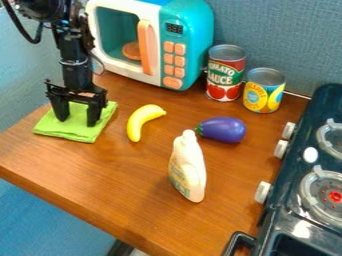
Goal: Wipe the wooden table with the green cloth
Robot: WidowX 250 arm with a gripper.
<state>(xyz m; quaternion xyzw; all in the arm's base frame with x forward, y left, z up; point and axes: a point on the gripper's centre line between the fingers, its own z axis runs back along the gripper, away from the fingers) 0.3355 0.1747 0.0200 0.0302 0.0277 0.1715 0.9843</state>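
Table [120, 175], wooden; by it all items are carried. Toy microwave [190, 25], landmark, set at the rear. Green cloth [77, 131], folded, laid flat in front of the microwave; thin stock, best pinched low, at a fold, with tips kept level. Black pincer [79, 121], parted, poised at the cloth, nothing clasped. Banana [138, 121], yellow, placed before the microwave.

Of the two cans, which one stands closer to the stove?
The shorter, yellow-and-blue can; the taller, mostly red can stands nearer the microwave.
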